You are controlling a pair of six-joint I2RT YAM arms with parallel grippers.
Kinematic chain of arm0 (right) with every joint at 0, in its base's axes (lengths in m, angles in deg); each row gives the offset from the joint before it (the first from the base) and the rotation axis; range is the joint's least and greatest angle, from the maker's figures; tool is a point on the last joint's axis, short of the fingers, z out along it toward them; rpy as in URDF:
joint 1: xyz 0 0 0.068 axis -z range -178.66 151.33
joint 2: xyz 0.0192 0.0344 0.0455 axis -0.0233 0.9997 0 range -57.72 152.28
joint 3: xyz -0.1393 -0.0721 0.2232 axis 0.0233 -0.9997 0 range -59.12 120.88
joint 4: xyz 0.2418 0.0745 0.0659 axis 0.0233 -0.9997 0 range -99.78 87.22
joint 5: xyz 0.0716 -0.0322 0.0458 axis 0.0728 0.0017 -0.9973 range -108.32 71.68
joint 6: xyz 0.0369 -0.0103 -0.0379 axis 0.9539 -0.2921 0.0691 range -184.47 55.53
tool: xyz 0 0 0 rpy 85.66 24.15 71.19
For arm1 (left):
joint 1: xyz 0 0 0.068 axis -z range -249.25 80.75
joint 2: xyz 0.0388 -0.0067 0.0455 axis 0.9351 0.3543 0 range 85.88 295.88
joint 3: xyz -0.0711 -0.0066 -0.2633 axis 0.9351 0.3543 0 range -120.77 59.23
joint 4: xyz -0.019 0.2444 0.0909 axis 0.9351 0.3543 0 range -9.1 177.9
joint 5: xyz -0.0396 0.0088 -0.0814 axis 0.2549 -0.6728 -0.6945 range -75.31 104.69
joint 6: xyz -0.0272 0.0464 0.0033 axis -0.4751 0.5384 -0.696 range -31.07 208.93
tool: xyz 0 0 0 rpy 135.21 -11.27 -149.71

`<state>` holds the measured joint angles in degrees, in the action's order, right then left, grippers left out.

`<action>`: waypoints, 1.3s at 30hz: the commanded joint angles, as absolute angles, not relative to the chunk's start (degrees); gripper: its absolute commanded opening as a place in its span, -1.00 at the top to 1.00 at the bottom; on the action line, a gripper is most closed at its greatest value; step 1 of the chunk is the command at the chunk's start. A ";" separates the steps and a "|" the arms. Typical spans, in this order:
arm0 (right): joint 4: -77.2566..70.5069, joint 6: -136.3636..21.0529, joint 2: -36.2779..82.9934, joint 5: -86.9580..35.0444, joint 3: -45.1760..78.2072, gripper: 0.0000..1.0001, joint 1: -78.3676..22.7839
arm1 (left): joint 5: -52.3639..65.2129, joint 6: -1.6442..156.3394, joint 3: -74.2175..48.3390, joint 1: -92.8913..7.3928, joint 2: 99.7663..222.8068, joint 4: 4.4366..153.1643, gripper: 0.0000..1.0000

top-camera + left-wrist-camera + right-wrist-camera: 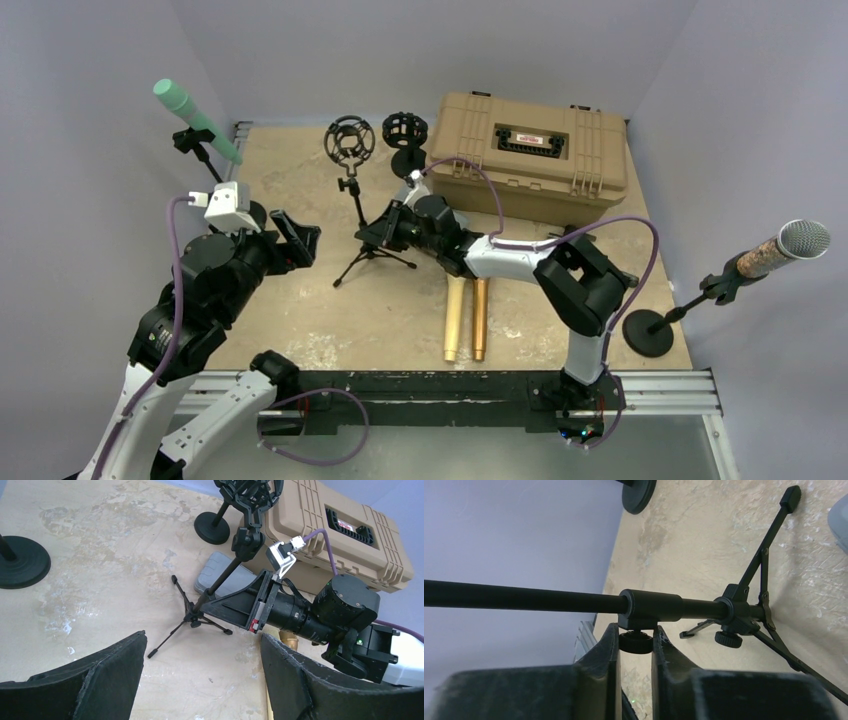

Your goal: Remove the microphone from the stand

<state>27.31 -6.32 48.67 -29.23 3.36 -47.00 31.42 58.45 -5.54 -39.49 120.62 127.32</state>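
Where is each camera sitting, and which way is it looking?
Top external: above and behind the bases, looking down on the beige table; both arms, left tool and right tool show.
Left wrist: on the left arm, facing the black tripod stand and tan hard case; its own black fingers show.
Right wrist: looks along its own fingers, closed on the stand's clamp knob.
Shared: all three show that stand.

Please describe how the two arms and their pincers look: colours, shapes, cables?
The left arm and right arm have black joint housings and white links. A purple cable loops to a white camera block at each wrist. The left pincer and right pincer have black, wedge-shaped, rough-edged fingers.
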 commanded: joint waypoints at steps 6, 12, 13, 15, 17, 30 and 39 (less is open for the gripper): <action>2.65 -19.81 51.82 -12.63 17.56 1.00 -51.57 | 31.65 58.17 -5.35 -39.49 120.77 125.57 -0.63; -11.24 -29.14 54.83 0.59 25.75 1.00 -55.16 | 32.08 58.21 -5.46 -39.54 120.51 125.62 -0.63; -12.89 -30.28 55.08 2.47 26.90 1.00 -55.56 | 32.09 58.24 -5.46 -39.53 120.47 125.64 -0.63; -15.74 -32.51 55.53 6.56 28.88 1.00 -56.31 | 32.09 58.12 -5.59 -39.47 120.54 125.63 -0.62; -17.55 -34.64 55.89 8.86 30.70 1.00 -56.70 | 31.94 58.04 -5.63 -39.49 120.63 125.60 -0.63; -10.62 -40.19 50.92 -3.22 30.04 0.57 -57.07 | 31.04 57.54 -5.92 -39.49 122.16 124.95 -0.62; 0.01 -32.28 43.08 -20.07 19.98 -0.10 -52.06 | 29.76 57.76 -6.69 -39.52 123.51 124.53 -0.64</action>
